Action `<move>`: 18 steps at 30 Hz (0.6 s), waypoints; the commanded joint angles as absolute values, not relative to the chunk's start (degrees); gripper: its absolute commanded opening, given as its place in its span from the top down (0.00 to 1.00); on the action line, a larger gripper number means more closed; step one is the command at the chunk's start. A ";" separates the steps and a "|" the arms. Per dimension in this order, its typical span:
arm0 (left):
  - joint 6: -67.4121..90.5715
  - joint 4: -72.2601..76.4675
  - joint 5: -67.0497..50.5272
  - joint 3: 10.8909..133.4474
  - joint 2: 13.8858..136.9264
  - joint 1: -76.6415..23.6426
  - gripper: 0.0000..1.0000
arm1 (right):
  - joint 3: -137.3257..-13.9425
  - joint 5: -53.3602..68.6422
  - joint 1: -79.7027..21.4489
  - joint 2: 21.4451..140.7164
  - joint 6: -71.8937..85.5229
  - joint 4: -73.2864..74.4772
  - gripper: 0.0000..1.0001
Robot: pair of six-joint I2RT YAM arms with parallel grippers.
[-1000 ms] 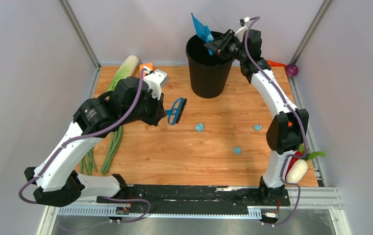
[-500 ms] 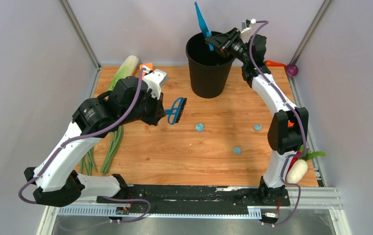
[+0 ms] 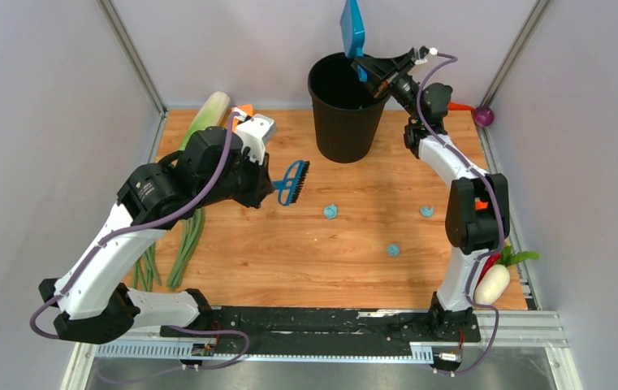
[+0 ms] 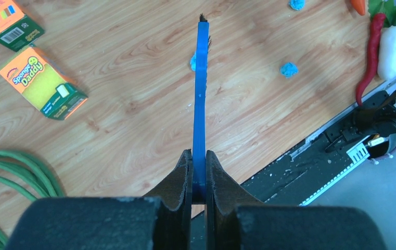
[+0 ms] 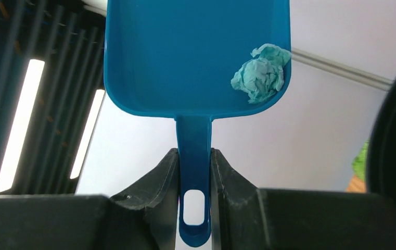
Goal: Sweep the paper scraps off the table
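featherlight teal paper scraps [image 3: 331,211] dot the wood-grain counter [image 3: 289,260]
left jaws clamp blue bristle brush [image 3: 292,184], right jaws blue plastic dustpan [image 3: 353,24]; scraps best swept, not pinched.

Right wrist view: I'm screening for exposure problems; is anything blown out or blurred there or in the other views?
Right wrist view: two light strips burn out to white; the dustpan and the paper scrap in it are sharp. Left wrist view: even light, the table grain crisp, the brush sharp. Top external view: soft shadows, no glare.

Paper scrap [image 4: 192,62] half hidden behind brush [image 4: 201,104]; dustpan [image 3: 352,26] top cut off.
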State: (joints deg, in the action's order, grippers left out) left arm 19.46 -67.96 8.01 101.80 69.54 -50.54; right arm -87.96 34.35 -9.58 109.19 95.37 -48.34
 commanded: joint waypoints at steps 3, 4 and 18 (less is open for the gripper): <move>21.27 -65.92 7.47 101.87 67.15 -50.71 1.00 | -84.29 27.78 -9.49 112.93 116.17 -71.70 1.00; 21.44 -65.92 7.38 101.69 66.97 -50.71 1.00 | -84.11 27.25 -9.58 113.46 117.84 -72.76 1.00; 24.78 -63.19 5.54 98.44 64.51 -50.63 1.00 | -78.56 21.08 -10.72 112.59 127.88 -71.19 1.00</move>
State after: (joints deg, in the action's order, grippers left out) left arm 22.92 -66.13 6.44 98.61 65.65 -50.54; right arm -75.40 23.05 -10.13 113.95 112.88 -66.59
